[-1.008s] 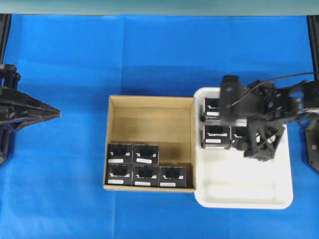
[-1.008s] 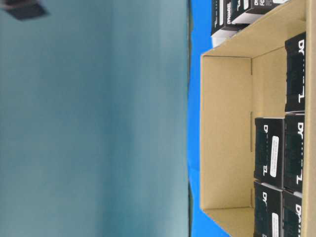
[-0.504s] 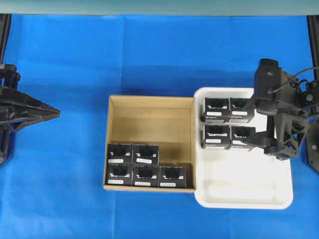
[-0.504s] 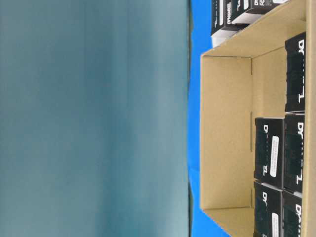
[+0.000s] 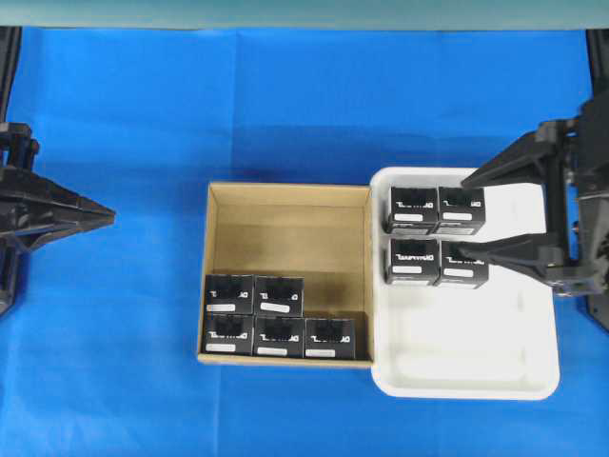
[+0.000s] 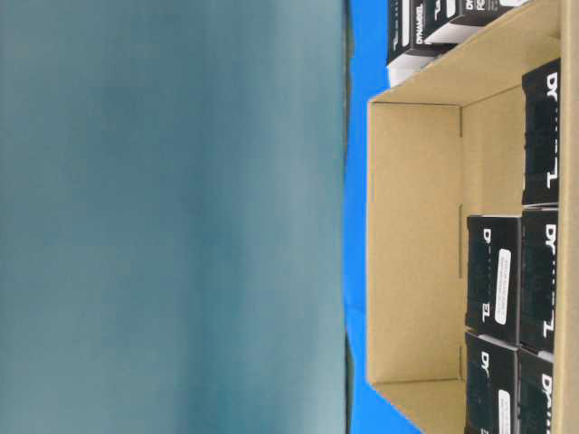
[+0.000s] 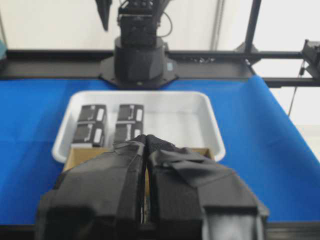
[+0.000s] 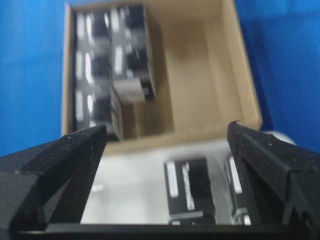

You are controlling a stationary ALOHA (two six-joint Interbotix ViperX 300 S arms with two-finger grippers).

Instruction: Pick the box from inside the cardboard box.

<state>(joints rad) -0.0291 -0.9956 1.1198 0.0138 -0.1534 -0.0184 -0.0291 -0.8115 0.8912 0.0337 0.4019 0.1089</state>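
Note:
The cardboard box sits mid-table, and several black boxes with white labels are packed along its near side, one of them a box in the upper row. From the right wrist view, the cardboard box lies ahead with these boxes at its left. My right gripper is open and empty at the right edge, its fingers spread over the white tray. My left gripper rests far left of the carton, and its fingers are pressed together on nothing.
A white plastic tray touches the carton's right wall. It holds several look-alike black boxes in its far half. Blue cloth covers the table. The table-level view shows the carton's bare inner wall.
My right arm has pulled back to the right, still over the tray, uncovering the black boxes there. Its gripper stays open. The left arm and the carton's boxes have not moved.

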